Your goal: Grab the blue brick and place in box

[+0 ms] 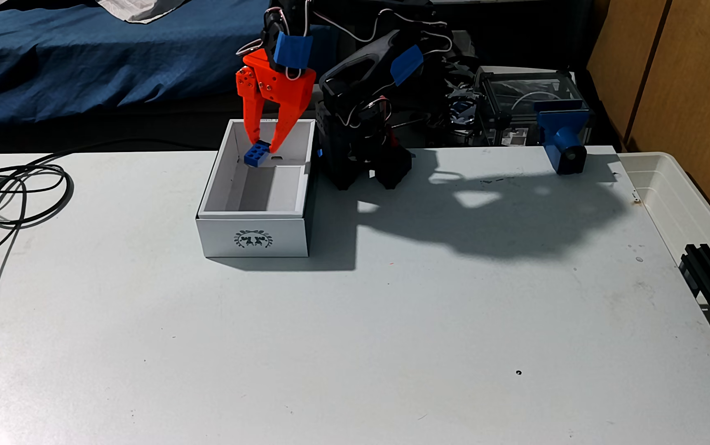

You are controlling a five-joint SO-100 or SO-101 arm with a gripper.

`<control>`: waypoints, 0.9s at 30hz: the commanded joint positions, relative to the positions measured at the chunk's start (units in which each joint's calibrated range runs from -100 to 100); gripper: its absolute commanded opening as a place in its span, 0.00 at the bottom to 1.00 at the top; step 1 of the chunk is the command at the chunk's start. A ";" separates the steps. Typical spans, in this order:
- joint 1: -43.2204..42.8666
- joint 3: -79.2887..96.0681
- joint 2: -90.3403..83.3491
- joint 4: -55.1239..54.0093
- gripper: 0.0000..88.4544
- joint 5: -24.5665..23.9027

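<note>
Bare desk [344, 342] takes up the near half of the fixed view, and beyond it stands the box [254, 237], its emblem side facing the camera and its open top toward the arm. Reaching down over the middle of the box are the orange fingers [285, 124], which are clamped on the brick [255, 155]; it hangs tilted between their tips, studs up, one end pinched and the other jutting toward the left of the view. It looks to be about level with the rim and not yet on the floor of the box (the height is hard to judge from this angle). The step in hand, then, is the release. To do it well I would lower a little further so the drop is short, keep the gripper [264, 147] clear of the far wall behind it, and spread the fingers slowly and only slightly, so the brick slides off instead of flicking out. A straight lift afterward, before any swing sideways, should avoid catching the rim and shifting the box toward the arm's base [361, 158] close beside it.
</note>
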 commanded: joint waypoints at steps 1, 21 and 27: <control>0.13 -0.22 -0.54 -0.70 0.19 0.40; -44.45 -0.57 -0.63 -30.95 0.34 0.35; -56.41 -0.31 -0.63 -41.72 0.40 0.30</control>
